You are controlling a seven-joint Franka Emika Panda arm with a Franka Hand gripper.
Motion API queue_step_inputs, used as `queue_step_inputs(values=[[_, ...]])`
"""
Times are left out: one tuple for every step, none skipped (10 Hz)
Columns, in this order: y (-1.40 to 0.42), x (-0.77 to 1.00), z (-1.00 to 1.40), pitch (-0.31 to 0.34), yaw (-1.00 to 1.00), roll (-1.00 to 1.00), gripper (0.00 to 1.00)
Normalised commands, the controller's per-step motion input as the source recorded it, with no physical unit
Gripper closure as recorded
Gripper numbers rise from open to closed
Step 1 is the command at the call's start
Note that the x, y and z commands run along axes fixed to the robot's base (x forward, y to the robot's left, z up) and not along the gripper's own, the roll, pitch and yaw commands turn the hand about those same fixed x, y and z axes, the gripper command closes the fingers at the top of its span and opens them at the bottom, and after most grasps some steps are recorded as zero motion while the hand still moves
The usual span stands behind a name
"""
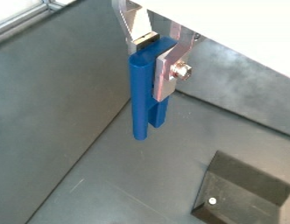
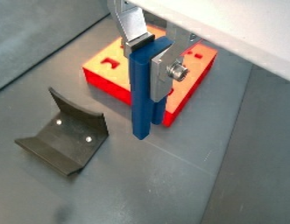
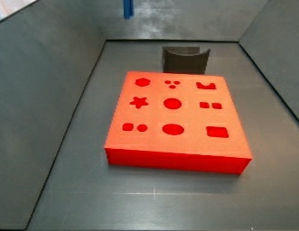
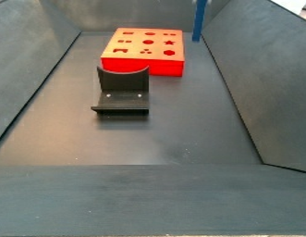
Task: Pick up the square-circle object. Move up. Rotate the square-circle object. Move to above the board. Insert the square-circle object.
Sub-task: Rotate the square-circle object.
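Observation:
My gripper [image 1: 154,54] is shut on the square-circle object [image 1: 141,96], a slim blue peg. Its silver fingers [image 2: 171,66] clamp the peg's upper part in both wrist views. The peg [image 2: 141,96] hangs upright, well above the floor. The board [image 2: 192,80], a red slab with shaped cut-outs, lies below and behind the peg. In both side views only the peg's lower end shows at the top edge [image 3: 127,7] [image 4: 200,20], off to one side of the board [image 3: 194,144] [image 4: 142,65]; the gripper itself is out of frame there.
The fixture [image 2: 65,131], a dark grey bracket, stands on the floor next to the board [image 3: 184,59] [image 4: 120,88] and shows in a wrist view [image 1: 246,188]. Sloping grey walls [image 4: 241,83] enclose the floor.

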Motion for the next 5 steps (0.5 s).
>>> queue_step_inputs(values=[[0.00, 0.00, 0.00, 0.047, 0.32, 0.01, 1.00], [0.00, 0.01, -0.09, 0.043, 0.32, 0.01, 1.00], [0.00, 0.02, -0.06, 0.027, 0.20, 0.01, 1.00], [0.02, 0.05, 0.00, 0.011, 0.62, 0.02, 1.00], [0.02, 0.05, 0.02, 0.005, 0.51, 0.02, 1.00]])
